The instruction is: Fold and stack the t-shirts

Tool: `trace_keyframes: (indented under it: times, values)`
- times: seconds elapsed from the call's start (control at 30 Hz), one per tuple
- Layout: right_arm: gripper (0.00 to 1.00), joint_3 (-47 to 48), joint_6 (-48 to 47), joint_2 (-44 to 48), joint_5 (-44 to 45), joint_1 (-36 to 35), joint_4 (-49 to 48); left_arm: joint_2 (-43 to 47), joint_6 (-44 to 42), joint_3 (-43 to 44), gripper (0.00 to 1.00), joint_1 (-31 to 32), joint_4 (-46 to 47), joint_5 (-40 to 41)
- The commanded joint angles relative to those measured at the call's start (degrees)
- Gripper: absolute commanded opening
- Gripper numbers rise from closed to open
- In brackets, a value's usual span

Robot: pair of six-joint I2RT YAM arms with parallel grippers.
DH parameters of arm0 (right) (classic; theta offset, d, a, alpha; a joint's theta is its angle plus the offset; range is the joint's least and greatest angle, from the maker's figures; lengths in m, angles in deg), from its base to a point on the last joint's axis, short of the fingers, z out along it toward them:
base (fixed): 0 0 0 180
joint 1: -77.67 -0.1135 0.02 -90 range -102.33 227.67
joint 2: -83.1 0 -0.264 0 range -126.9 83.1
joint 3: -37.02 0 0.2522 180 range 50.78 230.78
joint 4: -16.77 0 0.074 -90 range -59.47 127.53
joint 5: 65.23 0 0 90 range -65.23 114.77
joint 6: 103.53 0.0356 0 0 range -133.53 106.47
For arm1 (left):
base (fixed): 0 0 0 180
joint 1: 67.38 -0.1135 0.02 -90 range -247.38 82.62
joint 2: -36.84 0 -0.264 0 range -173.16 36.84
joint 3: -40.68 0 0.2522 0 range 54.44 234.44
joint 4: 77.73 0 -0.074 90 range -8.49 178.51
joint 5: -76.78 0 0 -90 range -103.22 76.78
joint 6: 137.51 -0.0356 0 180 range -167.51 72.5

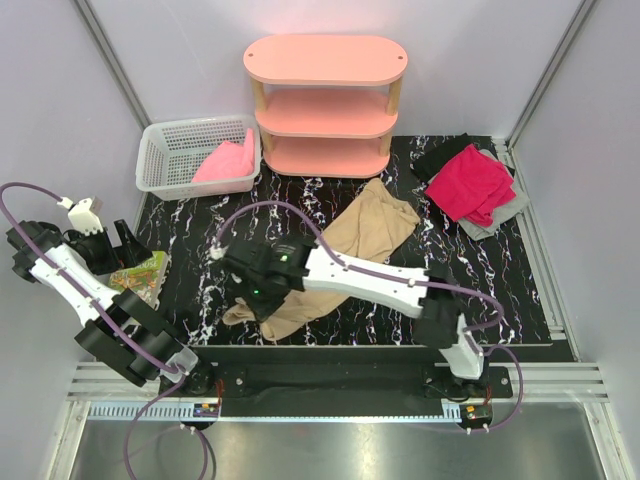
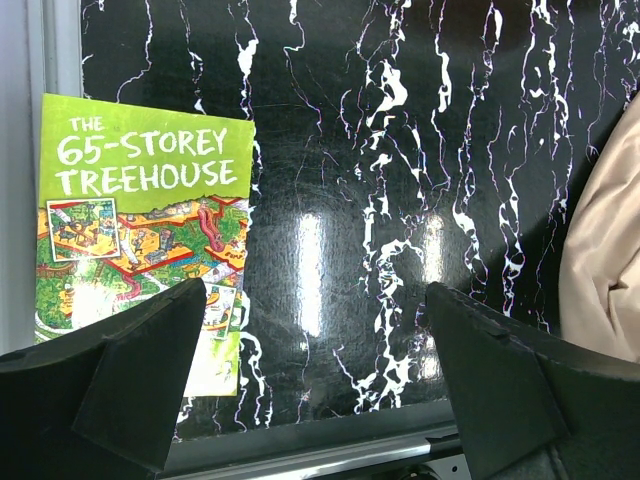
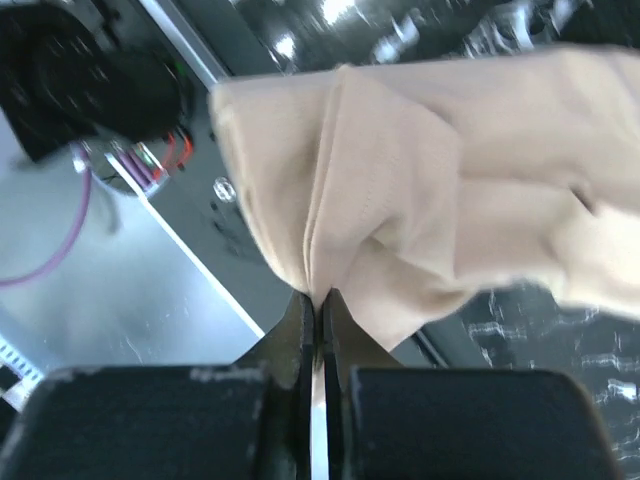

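Note:
A large tan-beige t-shirt (image 1: 375, 230) lies crumpled in a long diagonal across the black marbled table (image 1: 200, 230). My right gripper (image 1: 252, 288) is shut on a bunched fold at the shirt's near left end. In the right wrist view the fingers pinch that tan cloth (image 3: 430, 190) at the right gripper's (image 3: 320, 300) tips, and the fold hangs lifted. At the back right a magenta-red t-shirt (image 1: 470, 185) rests on a grey one (image 1: 500, 218) and a black one (image 1: 445, 155). A light pink t-shirt (image 1: 225, 162) lies in the basket. My left gripper (image 1: 118, 248) stands open at the table's left edge, its jaws wide with nothing between them (image 2: 315, 300).
A white mesh basket (image 1: 165, 150) stands at the back left, beside a pink three-tier shelf (image 1: 325, 100). A green picture book (image 2: 140, 230) lies flat under my left gripper near the table's left edge. The tan shirt's edge (image 2: 605, 280) shows at the right of the left wrist view.

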Motion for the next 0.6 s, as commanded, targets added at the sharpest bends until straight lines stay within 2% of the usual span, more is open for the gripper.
trace_keyframes:
  times: [0.0, 0.17, 0.3, 0.57]
  values:
    - [0.00, -15.69, 2.74, 10.60, -1.56, 5.58, -5.84, -0.18, -1.01, 1.72, 0.96, -0.40, 0.48, -2.27]
    - [0.00, -26.02, 2.83, 17.37, -3.50, 13.23, -11.29, 0.00, -1.10, 2.16, 0.96, -0.32, -0.04, -2.71]
    - [0.00, -31.55, 2.30, 18.17, -5.78, 19.03, -14.46, 0.00, -0.92, 2.51, 0.97, -0.32, -0.57, -3.76]
    - [0.00, -34.03, 1.95, 15.10, -8.78, 25.01, -19.65, 0.61, -1.71, 2.33, 0.97, -0.23, -1.63, -4.47]
